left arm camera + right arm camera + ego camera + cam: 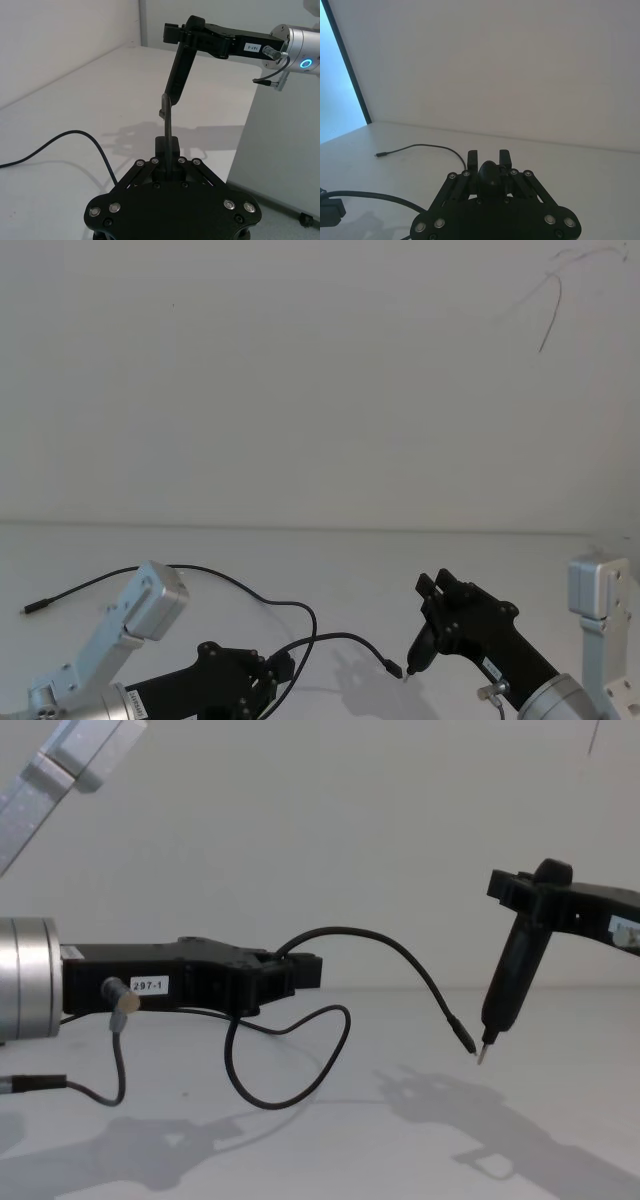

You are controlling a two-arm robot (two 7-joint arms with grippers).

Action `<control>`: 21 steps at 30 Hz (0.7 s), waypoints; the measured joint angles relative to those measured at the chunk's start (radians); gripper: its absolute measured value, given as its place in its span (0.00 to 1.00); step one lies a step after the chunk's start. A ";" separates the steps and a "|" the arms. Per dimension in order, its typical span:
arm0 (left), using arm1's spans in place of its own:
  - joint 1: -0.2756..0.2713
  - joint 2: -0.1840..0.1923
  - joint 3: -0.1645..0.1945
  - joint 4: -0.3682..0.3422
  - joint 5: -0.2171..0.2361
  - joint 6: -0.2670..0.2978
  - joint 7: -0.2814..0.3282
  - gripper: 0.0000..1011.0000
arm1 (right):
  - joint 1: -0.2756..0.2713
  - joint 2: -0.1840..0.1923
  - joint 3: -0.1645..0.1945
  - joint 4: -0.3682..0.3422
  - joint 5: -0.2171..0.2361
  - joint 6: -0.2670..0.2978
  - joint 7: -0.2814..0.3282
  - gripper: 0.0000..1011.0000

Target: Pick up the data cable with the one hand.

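Data cable [300, 1060] is the thing to watch: it is off the table [330, 560] at one spot, pinched between the shut jaws of the left gripper [300, 972], the black one with the white "297-1" label on a silver cylinder. That gripper sits low over the table, well to the left of the other arm. From the jaws one stretch of cable arches up and over toward the right, then droops so its slim plug [465, 1038] hangs in the air. Another stretch sags below the left gripper in a loose loop down to the tabletop. From the head view the cord runs on from the left gripper across the table, away to the far left, ending in a second small tip [32, 609] lying flat.

Just right of the hanging plug is the right gripper [527, 890], black, its jaws closed on a dark, pen-like tool [505, 985] that points down at a slant. The tool's thin metal tip [481, 1053] sits just beside the plug, slightly lower; whether they touch I cannot tell.
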 joint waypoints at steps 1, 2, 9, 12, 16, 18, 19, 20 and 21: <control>0.000 0.000 0.000 0.000 0.000 0.000 0.000 0.03 | 0.000 0.000 -0.001 0.000 0.001 0.000 0.000 0.25; 0.000 0.000 0.000 0.000 0.000 0.000 0.000 0.03 | 0.001 0.001 -0.001 -0.001 0.002 -0.001 0.001 0.25; 0.000 0.000 0.000 0.000 0.000 0.000 0.000 0.03 | 0.006 0.000 -0.004 0.000 0.013 -0.012 0.001 0.25; 0.000 0.000 0.000 0.000 0.000 0.000 0.000 0.03 | 0.010 -0.001 -0.003 0.003 0.016 -0.018 0.000 0.25; 0.000 0.000 0.000 0.000 0.000 0.000 0.000 0.03 | 0.015 -0.002 -0.002 0.008 0.022 -0.024 -0.001 0.25; 0.000 0.000 0.000 0.000 0.000 0.000 0.000 0.03 | 0.018 -0.003 -0.002 0.010 0.025 -0.027 -0.002 0.25; 0.000 0.000 0.000 0.000 0.000 0.000 0.000 0.03 | 0.019 -0.003 -0.001 0.010 0.026 -0.028 -0.002 0.25; 0.000 0.000 0.000 0.000 0.000 0.000 0.000 0.03 | 0.019 -0.003 -0.001 0.011 0.026 -0.029 -0.003 0.25; 0.000 0.000 0.000 0.000 0.000 0.000 0.000 0.03 | 0.020 -0.003 -0.001 0.012 0.027 -0.030 -0.003 0.25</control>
